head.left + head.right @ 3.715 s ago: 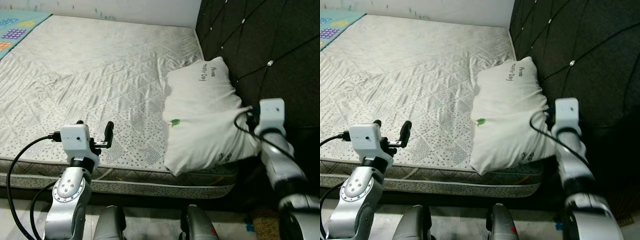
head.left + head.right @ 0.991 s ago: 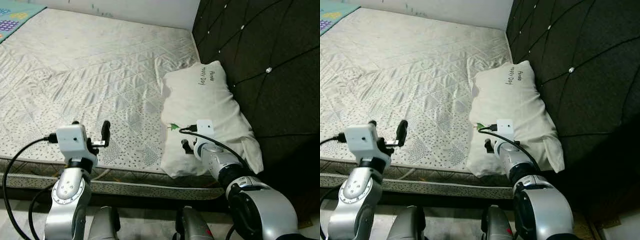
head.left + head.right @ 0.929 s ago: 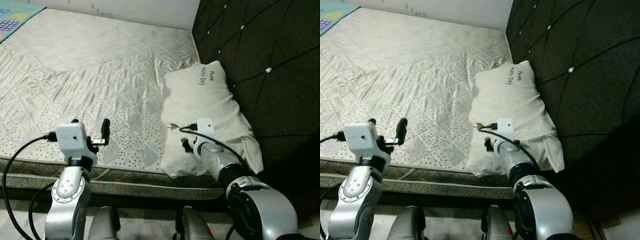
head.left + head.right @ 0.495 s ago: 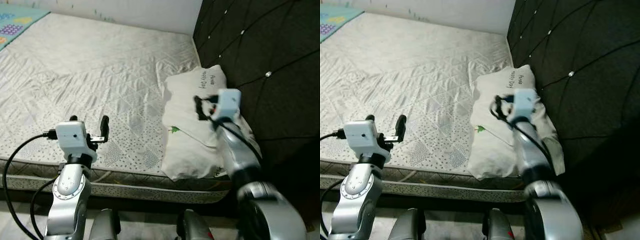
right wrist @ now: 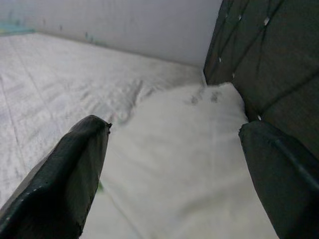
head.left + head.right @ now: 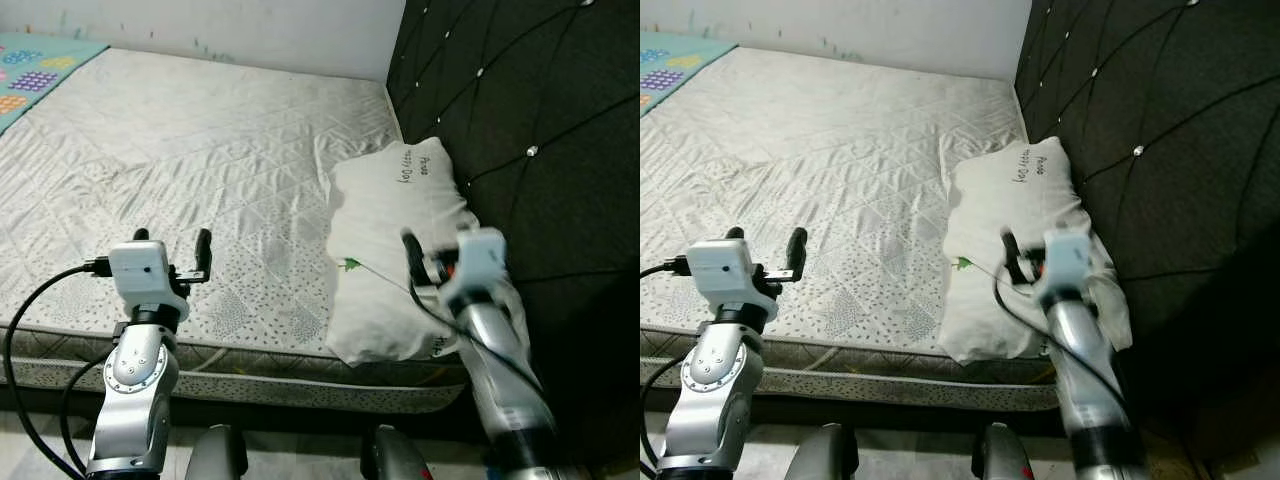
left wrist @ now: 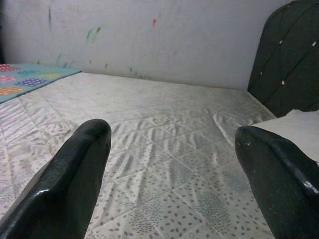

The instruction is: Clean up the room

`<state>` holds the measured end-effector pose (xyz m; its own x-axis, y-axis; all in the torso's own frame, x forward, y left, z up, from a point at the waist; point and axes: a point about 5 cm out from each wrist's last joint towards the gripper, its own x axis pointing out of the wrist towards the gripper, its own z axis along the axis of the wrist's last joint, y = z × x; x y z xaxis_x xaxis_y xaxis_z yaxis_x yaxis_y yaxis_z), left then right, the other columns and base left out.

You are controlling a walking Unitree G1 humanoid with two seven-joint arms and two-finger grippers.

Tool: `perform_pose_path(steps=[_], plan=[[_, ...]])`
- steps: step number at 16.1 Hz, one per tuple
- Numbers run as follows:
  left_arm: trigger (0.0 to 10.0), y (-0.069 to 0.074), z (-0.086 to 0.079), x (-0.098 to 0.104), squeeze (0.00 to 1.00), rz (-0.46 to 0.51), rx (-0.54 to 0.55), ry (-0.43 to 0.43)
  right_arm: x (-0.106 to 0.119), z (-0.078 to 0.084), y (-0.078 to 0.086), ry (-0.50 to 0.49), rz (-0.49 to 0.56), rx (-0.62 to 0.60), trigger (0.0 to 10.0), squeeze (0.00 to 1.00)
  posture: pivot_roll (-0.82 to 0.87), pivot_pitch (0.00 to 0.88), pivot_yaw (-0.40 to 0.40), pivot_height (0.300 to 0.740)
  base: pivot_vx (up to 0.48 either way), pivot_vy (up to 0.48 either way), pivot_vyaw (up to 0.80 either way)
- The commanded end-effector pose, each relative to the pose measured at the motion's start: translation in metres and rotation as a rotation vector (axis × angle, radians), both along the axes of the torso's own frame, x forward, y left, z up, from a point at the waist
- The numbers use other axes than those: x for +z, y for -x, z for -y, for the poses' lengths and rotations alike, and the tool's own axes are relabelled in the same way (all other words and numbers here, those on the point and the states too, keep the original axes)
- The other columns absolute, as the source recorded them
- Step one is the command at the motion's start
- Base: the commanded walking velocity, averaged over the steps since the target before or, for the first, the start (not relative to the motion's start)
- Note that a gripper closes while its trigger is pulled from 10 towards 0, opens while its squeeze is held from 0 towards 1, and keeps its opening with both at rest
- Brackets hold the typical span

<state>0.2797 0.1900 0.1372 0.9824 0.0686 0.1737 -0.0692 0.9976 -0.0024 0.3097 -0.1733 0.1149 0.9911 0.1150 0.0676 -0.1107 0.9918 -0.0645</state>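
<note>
A white pillow with handwriting and a small green mark lies at the mattress's right side, against the black tufted headboard. My right gripper hovers open over the pillow's near half, blurred by motion. In the right wrist view its fingers stand wide apart with the pillow below and ahead of them. My left gripper is open, held over the mattress's near edge to the pillow's left. Between its fingertips I see bare mattress, with the pillow's corner at one side.
A colourful play mat lies beyond the mattress's far left corner. A marked white wall runs along the bed's far side. The mattress's front edge is just before my body, with floor below it.
My right arm has moved over the pillow, still empty. The left gripper keeps its place. The camera has tilted a little.
</note>
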Motion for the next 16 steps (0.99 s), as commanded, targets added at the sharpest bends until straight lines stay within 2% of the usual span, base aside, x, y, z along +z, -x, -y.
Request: perform_pose_path(steps=[1,3,4,6,7,9,11,14,16], plan=[[10.0,0.001,-0.001,-0.003,0.0,-0.009,-0.008,0.006,0.01,0.006,0.005,0.023,0.017,0.008,10.0,0.0,-0.03,0.0,-0.055,0.635,0.0,0.0,0.0],[10.0,0.003,-0.003,-0.006,0.0,-0.012,-0.011,0.012,0.012,0.013,0.016,0.023,-0.02,0.025,10.0,0.0,-0.04,0.0,-0.052,0.635,0.0,0.0,0.0],[10.0,0.003,-0.003,-0.006,0.0,-0.014,-0.013,0.014,0.014,0.015,0.015,0.01,-0.035,0.022,10.0,0.0,-0.04,0.0,-0.049,0.635,0.0,0.0,0.0],[10.0,0.0,-0.002,-0.004,0.0,-0.008,-0.027,0.019,0.028,0.019,0.007,-0.095,-0.079,-0.008,10.0,0.0,-0.04,0.0,-0.033,0.635,0.0,0.0,0.0],[10.0,-0.002,-0.001,-0.002,0.0,-0.004,-0.034,0.021,0.04,0.018,0.003,-0.067,-0.043,0.026,10.0,0.0,-0.04,0.0,-0.025,0.635,0.0,0.0,0.0],[10.0,-0.006,0.001,0.0,0.0,0.002,-0.055,0.015,0.058,0.019,-0.009,-0.085,-0.014,0.041,10.0,0.0,-0.05,0.0,-0.021,0.635,0.0,0.0,-0.3],[10.0,-0.012,-0.002,0.006,0.0,0.023,-0.046,0.017,0.065,0.012,-0.02,-0.125,-0.001,0.02,10.0,0.0,-0.03,0.0,-0.026,0.635,0.0,0.0,-0.6],[10.0,-0.011,-0.002,0.005,0.0,0.029,-0.038,0.023,0.059,-0.002,-0.02,-0.17,0.001,0.0,10.0,0.0,-0.03,0.0,-0.032,0.635,0.0,0.0,-0.6],[10.0,-0.012,-0.002,0.005,0.0,0.034,-0.031,0.028,0.054,-0.012,-0.018,-0.161,0.02,-0.003,10.0,0.0,-0.03,0.0,-0.038,0.635,0.0,0.0,-0.6]])
